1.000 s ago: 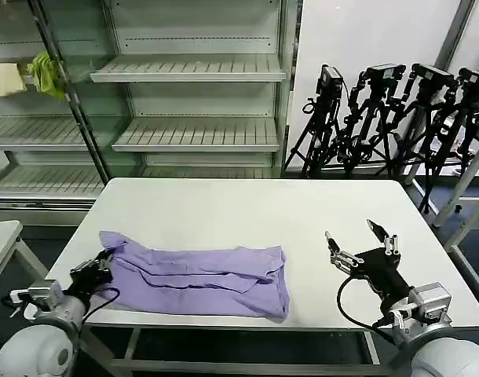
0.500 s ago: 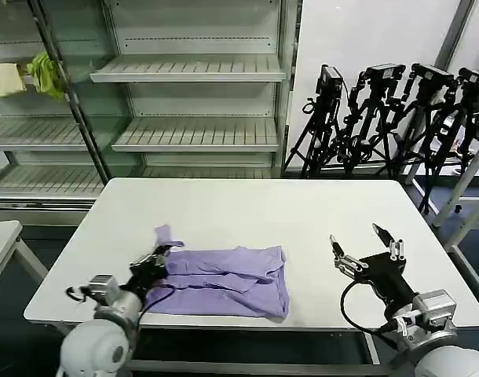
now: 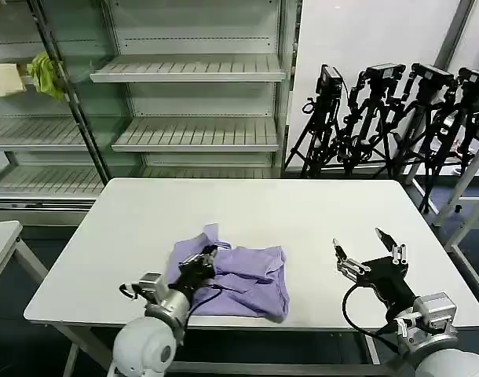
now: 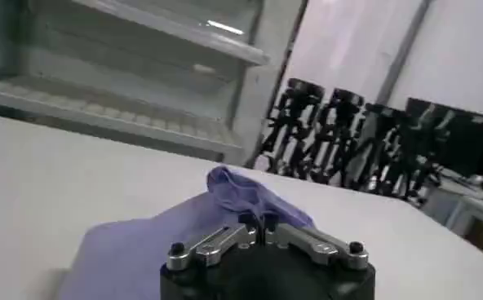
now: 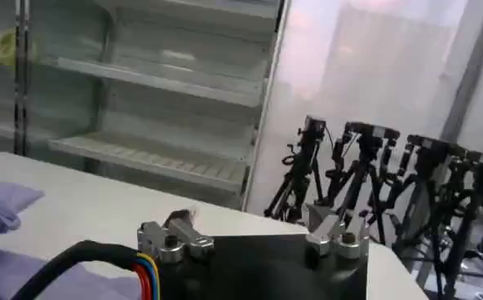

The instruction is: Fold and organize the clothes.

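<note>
Lying on the front half of the white table (image 3: pixel 247 206), the lavender T-shirt (image 3: pixel 247 279) sits a little left of the table's middle, bunched into a roughly square heap with its left part lifted and drawn over toward the right, one corner of fabric standing up above the rest. The left gripper (image 3: pixel 204 258) is over the shirt, left of its middle and in from the table's front rim, its fingers pinched together on that raised fold; from the left wrist camera the cloth (image 4: pixel 250 196) rises in a small peak right where the closed tips of the gripper (image 4: pixel 259 220) meet. The right gripper (image 3: pixel 367 250) hovers over bare tabletop to the right of the shirt, well apart from it and near the table's front right corner, its fingers spread wide and holding nothing. Behind the table stand empty shelves (image 3: pixel 192 71) and a cluster of black tripods (image 3: pixel 396 118)
</note>
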### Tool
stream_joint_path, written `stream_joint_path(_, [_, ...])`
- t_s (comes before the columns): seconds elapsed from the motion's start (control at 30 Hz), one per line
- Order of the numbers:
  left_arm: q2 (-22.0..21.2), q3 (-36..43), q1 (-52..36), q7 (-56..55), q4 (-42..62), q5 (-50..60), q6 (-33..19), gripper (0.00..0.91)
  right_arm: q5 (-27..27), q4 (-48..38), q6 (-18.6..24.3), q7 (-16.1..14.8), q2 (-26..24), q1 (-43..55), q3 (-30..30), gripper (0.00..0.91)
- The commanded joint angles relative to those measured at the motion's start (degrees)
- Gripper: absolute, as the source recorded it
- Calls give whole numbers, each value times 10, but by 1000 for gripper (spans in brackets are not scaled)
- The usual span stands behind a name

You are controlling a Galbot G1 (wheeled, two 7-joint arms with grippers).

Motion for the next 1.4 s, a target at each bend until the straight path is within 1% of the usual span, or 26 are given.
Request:
stream_joint_path(0.03, [-62,64,-10,2,8,25,-1,10,-1,-1,1,0,1,-2,1,907])
stream_joint_path(0.23, [-82,77,-21,3,43,33,-2,10,-1,1,1,0,3,-5,5,907])
stream_joint_path(0.47, [-82,85,-21,6,81,38,-2,10,-2,2,1,1,5,-5,2,907])
stream_joint_path(0.87, [-92,100,-21,6,106,48,-6,10,-3,5,1,1,5,-2,0,907])
stream_joint_path(0.9, [-93,102,-20,7,106,48,-6,30,-3,5,1,1,5,-1,0,907])
stream_joint_path(0.93, [-95,104,-19,7,106,49,-7,685,-3,5,1,1,5,-2,0,907])
stream_joint_path(0.97, [-96,106,-18,7,104,50,-8,907,-3,6,1,1,5,-1,0,907])
stream_joint_path(1.4, [-95,117,-8,6,53,47,-9,907,-4,7,0,3,6,9,-8,907])
